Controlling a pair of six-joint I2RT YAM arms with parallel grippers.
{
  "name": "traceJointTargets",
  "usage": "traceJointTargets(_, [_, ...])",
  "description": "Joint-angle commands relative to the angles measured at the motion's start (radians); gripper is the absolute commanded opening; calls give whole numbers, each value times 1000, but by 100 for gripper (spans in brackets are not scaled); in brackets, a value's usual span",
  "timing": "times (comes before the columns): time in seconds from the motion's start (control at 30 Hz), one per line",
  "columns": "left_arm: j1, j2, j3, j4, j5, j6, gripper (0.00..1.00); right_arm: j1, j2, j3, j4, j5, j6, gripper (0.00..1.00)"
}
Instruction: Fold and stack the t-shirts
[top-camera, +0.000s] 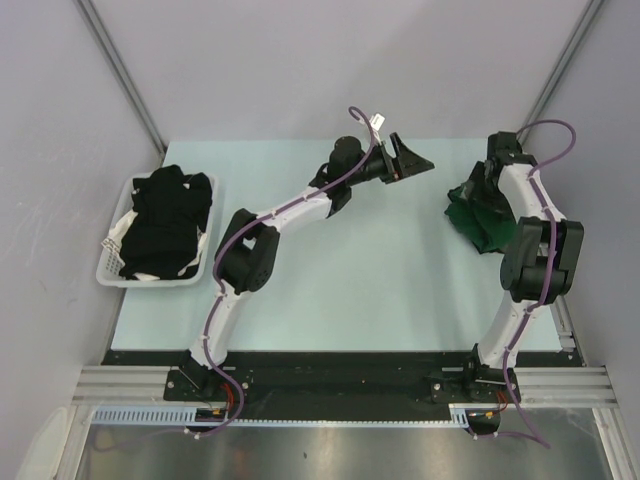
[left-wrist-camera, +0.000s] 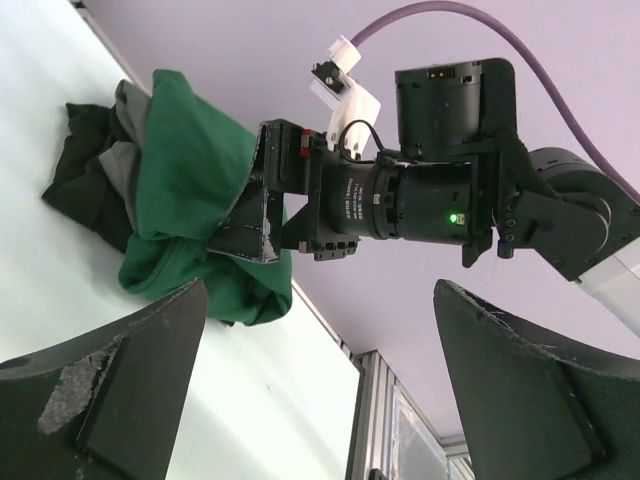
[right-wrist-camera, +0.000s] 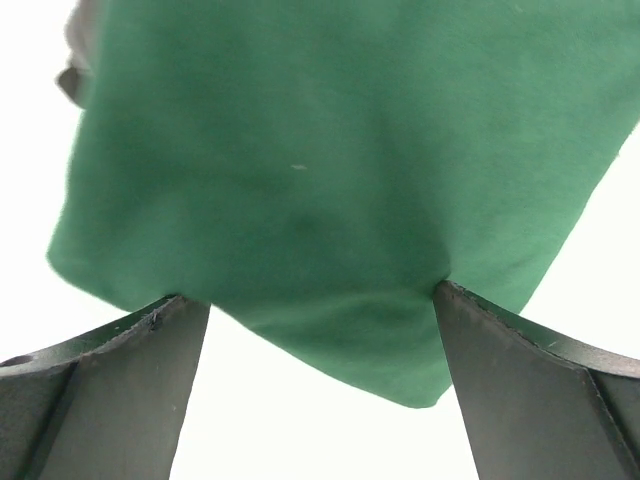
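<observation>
The dark green t-shirt (top-camera: 478, 220) lies crumpled at the table's back right, on top of a grey shirt (left-wrist-camera: 124, 160) and a black one (left-wrist-camera: 82, 172). My right gripper (top-camera: 479, 190) is open and held just above the green shirt (right-wrist-camera: 330, 170), its fingers wide apart with nothing between them. My left gripper (top-camera: 410, 156) is open and empty, held above the table's back middle and facing the right gripper (left-wrist-camera: 250, 215). In the left wrist view its gripper (left-wrist-camera: 320, 300) shows wide apart, with the green shirt (left-wrist-camera: 190, 150) beyond.
A white slatted basket (top-camera: 110, 262) at the table's left edge holds several black shirts (top-camera: 165, 220). Walls close the back and sides. An aluminium frame (left-wrist-camera: 375, 420) runs along the table's right edge.
</observation>
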Motion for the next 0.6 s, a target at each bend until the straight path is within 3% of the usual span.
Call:
traceJointTargets(0.0, [5,6,49,-2,28,7,100,6,-25,107,-25,-69,22,100])
traceJointTargets(0.13, [4,7,51,1,33,1,100,3,-29,165,-40,-101,7,97])
traceJointTargets(0.23, [4,4,50,1,34,3,99,-9,-38,174,-39,-135,12,86])
traceJointTargets(0.33, [4,-2,40,1,38,6,99,-18,-45,173,-37,-162,9,60])
traceJointTargets(0.37, [5,-4,36,5,38,6,100,-20,-46,170,-37,-164,5,41])
traceJointTargets(0.47, [4,-11,13,24,36,-3,100,-25,-45,145,-42,-132,2,0])
traceJointTargets(0.57, [4,-17,-3,34,42,-5,100,-31,-37,106,-45,-101,-2,0])
